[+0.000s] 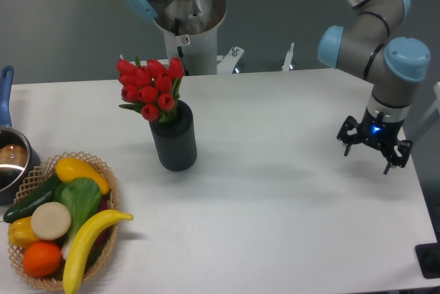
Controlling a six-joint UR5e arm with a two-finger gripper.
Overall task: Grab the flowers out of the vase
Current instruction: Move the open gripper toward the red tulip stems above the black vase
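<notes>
The flowers, a tight bunch of red tulip buds with green leaves, stand in the vase, a dark ribbed cylinder left of the table's middle. The buds lean up and to the left out of the vase's mouth; the stems are hidden inside. My gripper hangs far to the right, near the table's right edge, well above the surface. Its dark fingers are spread apart with nothing between them.
A woven basket holding a banana, an orange, lemons and green vegetables sits at the front left. A steel pot with a blue handle is at the left edge. The robot's base stands behind the vase.
</notes>
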